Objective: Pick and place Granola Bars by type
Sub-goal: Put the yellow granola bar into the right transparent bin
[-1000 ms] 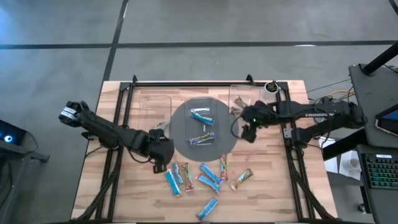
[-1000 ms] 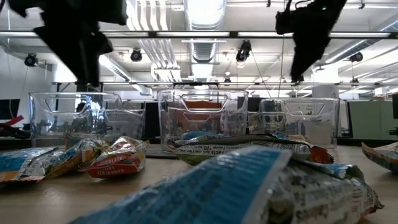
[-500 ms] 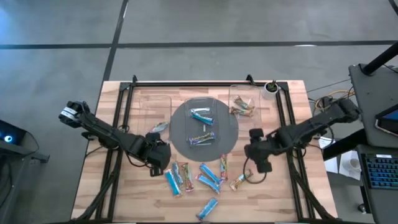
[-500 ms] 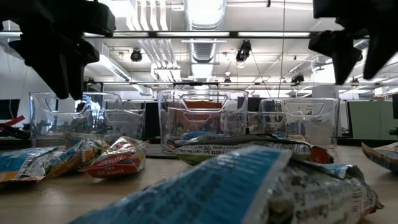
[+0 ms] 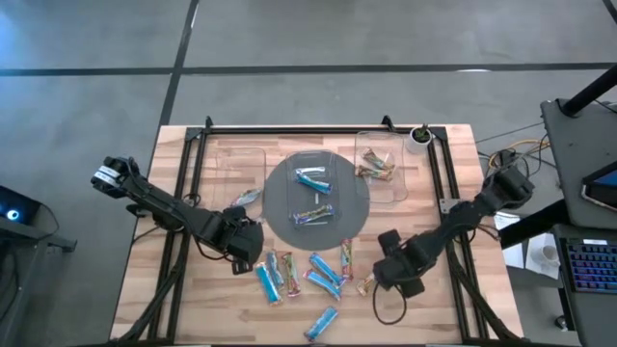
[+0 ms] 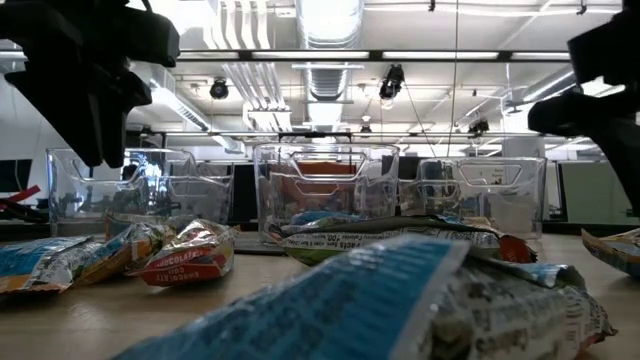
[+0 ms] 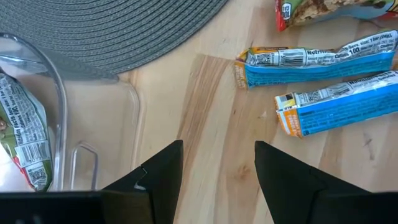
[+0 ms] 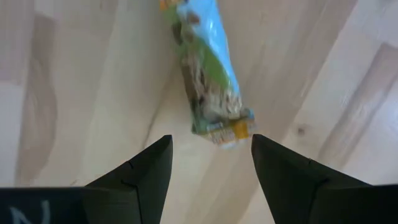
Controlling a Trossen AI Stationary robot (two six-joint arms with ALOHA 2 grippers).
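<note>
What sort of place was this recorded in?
Probably an industrial lab or workshop: exposed ceiling ducts and strip lights, a grey concrete floor, and a wooden table framed with black rails, with a keyboard alongside.

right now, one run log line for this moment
right hand: open, above tan bar | left hand: open, near blue bars | nothing held

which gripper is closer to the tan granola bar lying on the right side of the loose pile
Right. The right gripper hangs open directly over the tan bar; the left gripper is across the pile, near the grey mat.
</note>
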